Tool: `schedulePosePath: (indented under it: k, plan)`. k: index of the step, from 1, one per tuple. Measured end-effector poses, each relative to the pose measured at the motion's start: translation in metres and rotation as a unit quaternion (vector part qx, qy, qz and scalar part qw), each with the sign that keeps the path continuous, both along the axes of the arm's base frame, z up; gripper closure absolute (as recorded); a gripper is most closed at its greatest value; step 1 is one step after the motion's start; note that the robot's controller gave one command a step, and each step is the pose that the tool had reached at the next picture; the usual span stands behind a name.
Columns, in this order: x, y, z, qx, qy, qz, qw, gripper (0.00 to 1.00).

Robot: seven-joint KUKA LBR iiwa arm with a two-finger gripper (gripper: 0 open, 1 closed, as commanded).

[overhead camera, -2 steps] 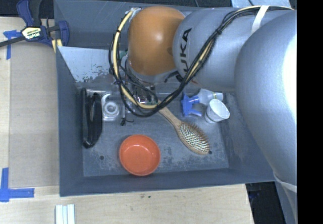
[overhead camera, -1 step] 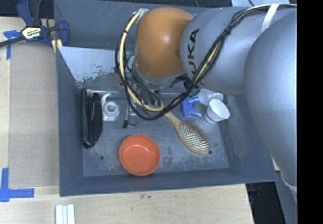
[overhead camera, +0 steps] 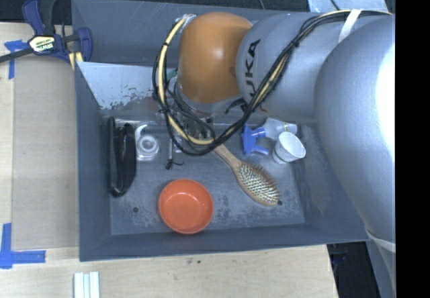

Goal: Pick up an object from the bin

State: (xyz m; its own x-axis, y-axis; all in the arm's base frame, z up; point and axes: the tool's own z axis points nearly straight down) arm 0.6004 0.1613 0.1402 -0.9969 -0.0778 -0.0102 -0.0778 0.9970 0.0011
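My gripper (overhead camera: pixel 176 147) hangs under the arm's orange cover in the middle of the bin, largely hidden by the cover and cables. Just to its left lies a small clear round piece with a silvery top (overhead camera: pixel 146 145). Right of the gripper, the handle of a wooden hairbrush (overhead camera: pixel 254 181) runs out from beneath the cables down to the right, bristles up. An orange bowl (overhead camera: pixel 185 205) stands below the gripper near the front wall, apart from it.
A long black object (overhead camera: pixel 121 156) lies along the left wall. A blue piece (overhead camera: pixel 254 140) and a white cup (overhead camera: pixel 290 147) sit close together at the right, beside the arm. The arm covers the bin's back right part.
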Motion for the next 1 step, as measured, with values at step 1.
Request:
schedulePosePath:
  k: [1]
  plan:
    - [-0.0277,-0.0282,0.0117,0.001,-0.0005,-0.051,0.9987,0.0]
